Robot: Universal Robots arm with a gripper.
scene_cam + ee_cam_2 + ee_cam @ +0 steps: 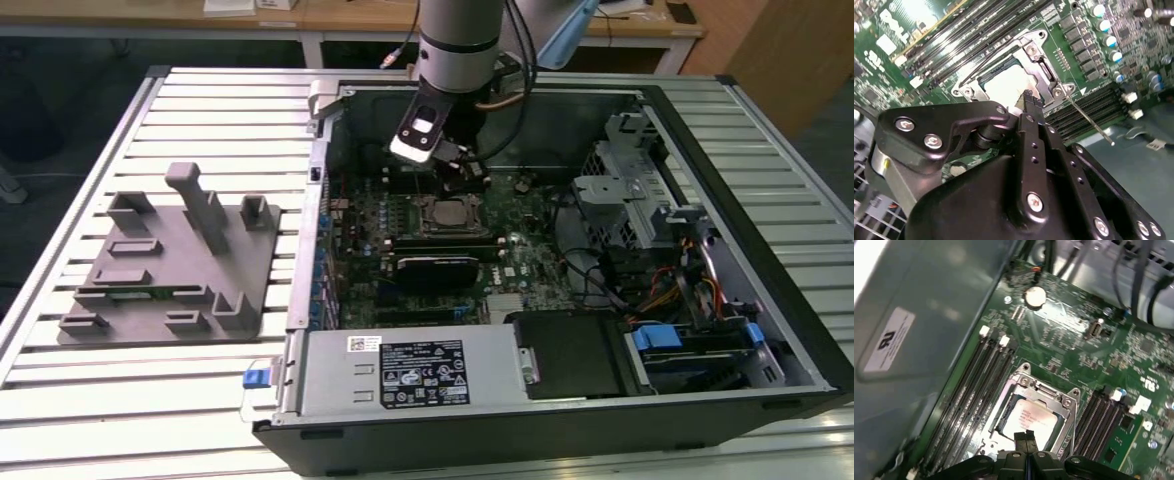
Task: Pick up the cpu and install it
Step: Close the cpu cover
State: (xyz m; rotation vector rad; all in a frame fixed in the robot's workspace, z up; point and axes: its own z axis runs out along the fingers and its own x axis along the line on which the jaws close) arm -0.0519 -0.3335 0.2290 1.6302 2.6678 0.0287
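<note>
Black metal gripper (1026, 436), closed on nothing, hangs just above the silver-grey square cpu (1030, 415), which lies flat within its steel socket frame (1070, 402), seemingly already seated.

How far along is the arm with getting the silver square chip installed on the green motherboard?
Done: the silver-grey square cpu lies flat inside the metal-framed socket. In hand: nothing; the black gripper, fingers together, sits over the chip's edge. Left: the thin metal lever beside the socket looks unlatched, so locking seems undone.
</note>
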